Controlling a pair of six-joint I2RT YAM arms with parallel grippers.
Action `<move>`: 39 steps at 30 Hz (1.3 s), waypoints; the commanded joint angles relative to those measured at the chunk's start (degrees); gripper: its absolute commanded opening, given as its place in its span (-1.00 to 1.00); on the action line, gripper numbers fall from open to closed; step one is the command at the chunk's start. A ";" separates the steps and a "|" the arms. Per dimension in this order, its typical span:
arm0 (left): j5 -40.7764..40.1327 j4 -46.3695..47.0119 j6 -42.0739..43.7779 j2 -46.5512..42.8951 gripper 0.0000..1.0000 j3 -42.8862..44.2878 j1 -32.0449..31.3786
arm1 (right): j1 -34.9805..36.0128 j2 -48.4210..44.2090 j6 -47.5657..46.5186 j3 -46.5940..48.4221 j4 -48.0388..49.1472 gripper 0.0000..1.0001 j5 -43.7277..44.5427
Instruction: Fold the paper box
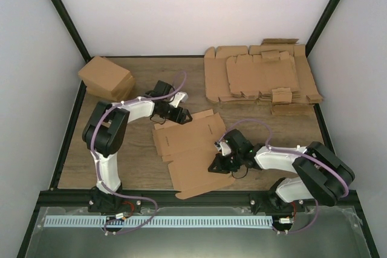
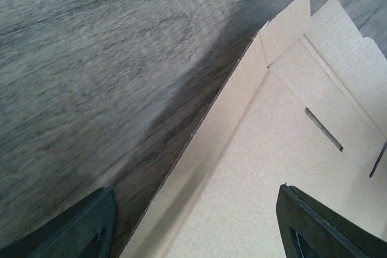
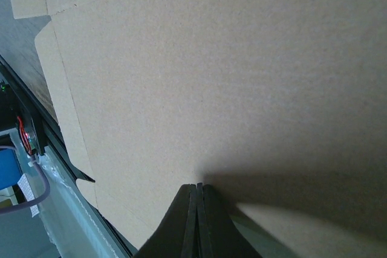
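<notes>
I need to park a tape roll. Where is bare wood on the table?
Bare wood: at the back between the stack of folded brown cartons and the pile of flat brown cardboard sheets; and right of the flat brown paper box, in front of that pile. Crowded: the middle, with left gripper and right gripper at the box.

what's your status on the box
Paper box flat, one edge raised. Left gripper open astride that edge. Right gripper shut, tips at its panel. Nothing blocking.
</notes>
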 commanded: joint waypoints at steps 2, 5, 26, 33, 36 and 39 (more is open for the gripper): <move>2.55 -0.77 -2.46 -5.27 0.45 -4.09 -3.33 | 0.26 1.96 -1.21 1.20 -1.16 -0.99 3.57; 1.02 -1.20 -2.67 -7.23 0.39 -5.16 -4.70 | 0.26 2.37 -1.42 1.33 -1.04 -0.99 3.54; -13.41 -6.78 -1.10 -14.41 -0.05 -6.43 -11.08 | 0.26 4.15 -3.42 3.16 -2.66 -0.99 6.91; -18.06 -6.21 -0.75 -14.73 -0.28 -6.27 -13.35 | 0.26 4.14 -3.77 3.98 -3.09 -0.99 7.63; -19.41 -6.80 -0.10 -14.64 -0.34 -5.72 -14.08 | 0.26 3.97 -3.81 4.38 -3.36 -0.99 7.85; -22.17 -8.11 0.54 -14.28 -0.40 -4.91 -15.06 | 0.27 4.03 -3.88 4.70 -3.53 -0.99 8.05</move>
